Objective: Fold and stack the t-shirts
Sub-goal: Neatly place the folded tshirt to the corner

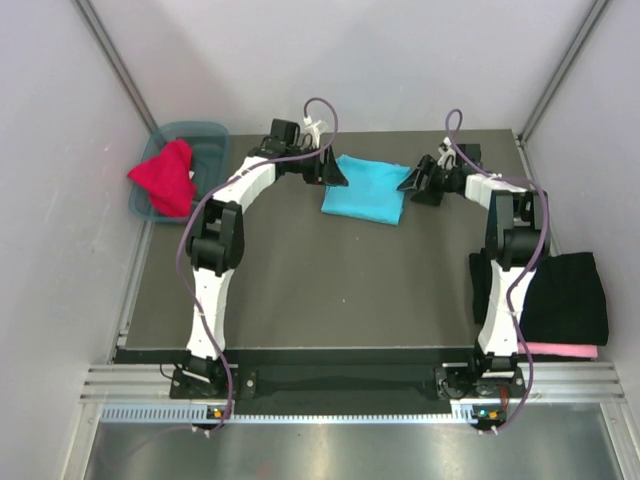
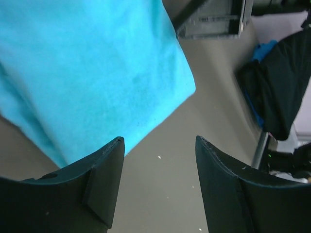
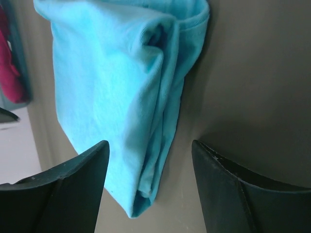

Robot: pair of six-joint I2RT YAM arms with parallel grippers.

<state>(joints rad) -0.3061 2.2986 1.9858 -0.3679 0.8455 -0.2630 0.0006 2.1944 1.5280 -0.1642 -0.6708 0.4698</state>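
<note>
Nearest the arm bases, at the right edge, a folded black t-shirt [image 1: 565, 297] lies on a pink t-shirt [image 1: 560, 350], forming a stack just beside the right arm. The middle of the worktop [image 1: 340, 290] is bare. Toward the far edge a cyan t-shirt [image 1: 365, 188] lies folded to a compact rectangle, slightly wider left to right than deep. It sits between the two pincers. The left pincer [image 1: 337, 172] is at its far left corner, jaws wide and holding nothing, with the cloth ahead and to the left of the gap in its wrist view. The right pincer [image 1: 412, 182] is at its right edge, jaws likewise wide and empty, with the layered fold edge directly ahead between the fingers. Both arms are about equally near the garment; the right arm is judged better placed to carry it to the stack. Farthest left, a red t-shirt [image 1: 165, 178] hangs unfolded over a blue bin [image 1: 205, 135].
</note>
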